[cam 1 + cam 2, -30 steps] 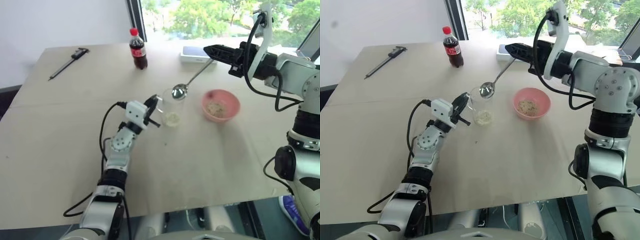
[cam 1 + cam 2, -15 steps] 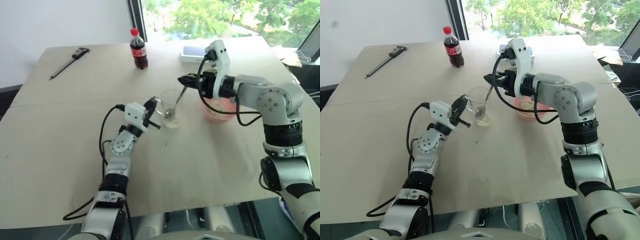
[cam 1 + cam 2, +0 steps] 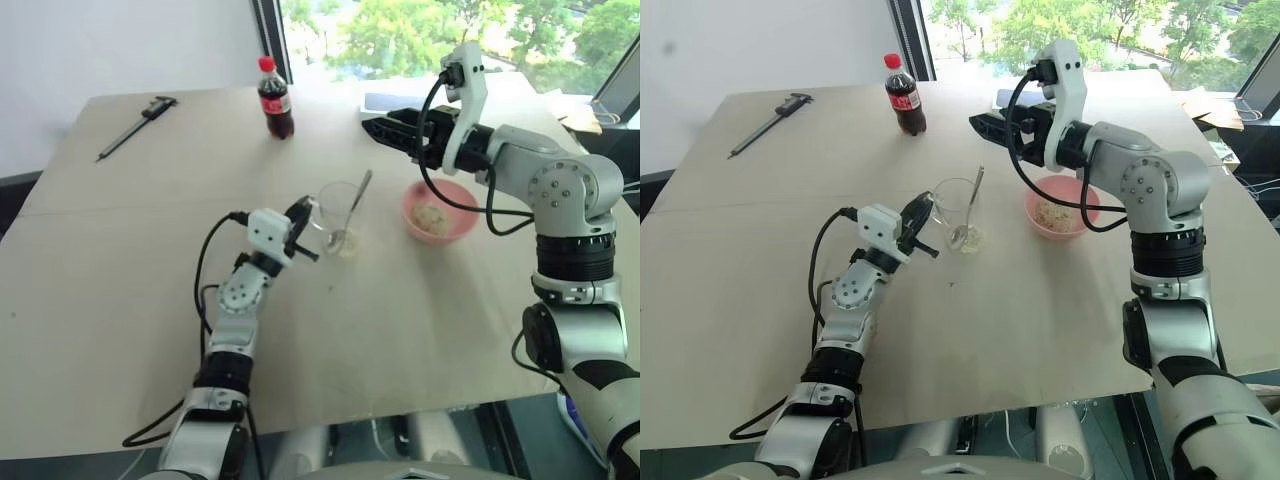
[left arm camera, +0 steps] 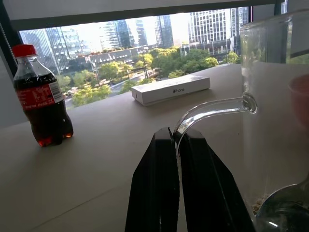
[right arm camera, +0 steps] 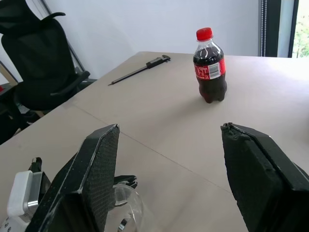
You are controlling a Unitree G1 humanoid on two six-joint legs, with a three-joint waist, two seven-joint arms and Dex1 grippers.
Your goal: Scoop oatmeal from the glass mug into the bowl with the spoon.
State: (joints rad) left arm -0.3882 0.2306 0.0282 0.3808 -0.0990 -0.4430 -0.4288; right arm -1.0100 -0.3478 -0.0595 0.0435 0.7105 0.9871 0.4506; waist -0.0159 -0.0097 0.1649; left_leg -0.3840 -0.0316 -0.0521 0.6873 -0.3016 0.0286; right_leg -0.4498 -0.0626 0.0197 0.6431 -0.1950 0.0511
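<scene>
Glass mug (image 3: 340,215) with spoon (image 3: 352,210) inside

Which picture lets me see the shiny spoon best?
The left eye view: the shiny silver metal spoon shows whole, leaning inside the clear glass mug. The right eye view shows the same. The left wrist view catches just its oval end at the mug's bottom. The right wrist view catches a tiny bit.

One mug (image 3: 337,213), one spoon (image 3: 351,210), one bowl (image 3: 438,211), one bottle (image 3: 276,98), one caliper (image 3: 137,125), one box (image 3: 385,103), two grippers.
</scene>
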